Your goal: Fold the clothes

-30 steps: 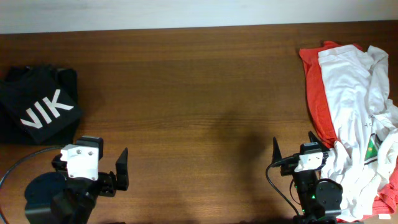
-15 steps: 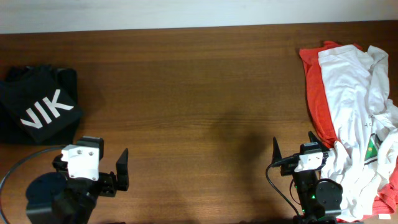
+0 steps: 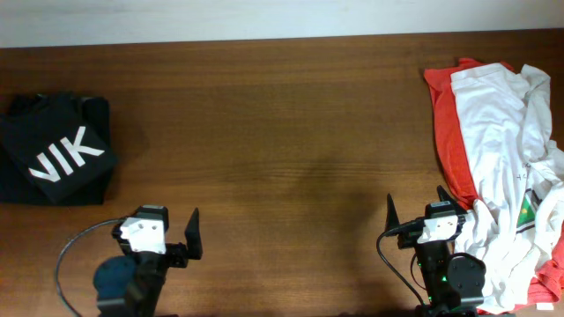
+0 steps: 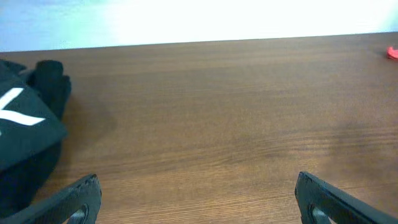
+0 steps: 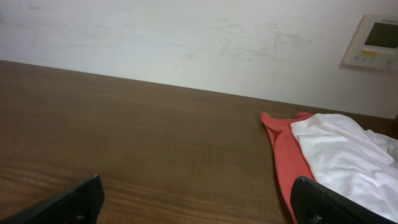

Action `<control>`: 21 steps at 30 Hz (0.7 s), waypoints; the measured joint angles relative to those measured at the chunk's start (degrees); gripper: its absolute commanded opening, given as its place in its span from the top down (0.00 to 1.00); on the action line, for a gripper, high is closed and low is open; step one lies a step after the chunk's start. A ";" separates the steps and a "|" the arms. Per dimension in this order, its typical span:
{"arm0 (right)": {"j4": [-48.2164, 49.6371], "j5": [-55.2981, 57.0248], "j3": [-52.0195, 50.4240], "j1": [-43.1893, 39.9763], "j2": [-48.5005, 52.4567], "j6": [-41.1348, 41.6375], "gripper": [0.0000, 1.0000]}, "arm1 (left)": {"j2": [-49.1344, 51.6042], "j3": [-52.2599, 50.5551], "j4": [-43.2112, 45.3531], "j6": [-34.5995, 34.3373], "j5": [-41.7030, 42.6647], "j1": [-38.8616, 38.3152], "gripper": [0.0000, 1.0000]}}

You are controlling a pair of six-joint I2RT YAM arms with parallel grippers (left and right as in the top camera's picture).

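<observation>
While left gripper [image 4: 199,211] gapes, black T-shirt [image 4: 25,134] lies leftward.

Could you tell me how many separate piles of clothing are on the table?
2. A folded black garment with white letters lies at the left edge; a crumpled red and white heap lies at the right edge, possibly hiding more garments.

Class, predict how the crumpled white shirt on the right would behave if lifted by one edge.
Probably floppy: the white shirt lies in soft wrinkles, so it would likely sag and drape. It overlaps the red shirt, so lifting might drag that along.
</observation>
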 measured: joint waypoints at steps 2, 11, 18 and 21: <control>-0.02 0.00 0.00 0.00 0.00 0.02 0.01 | -1.99 -3.34 3.67 -0.39 -0.02 -0.85 0.01; 0.00 0.02 0.00 0.00 -0.04 0.02 0.01 | -10.49 -18.67 24.79 -0.50 -2.36 -2.95 0.01; 0.00 0.02 0.00 0.00 -0.07 0.00 0.01 | -11.61 -19.67 22.73 5.11 -5.88 -2.95 0.01; 0.00 0.00 0.00 0.00 -0.07 0.00 0.01 | -11.63 -19.67 22.73 5.95 -6.73 -2.95 0.01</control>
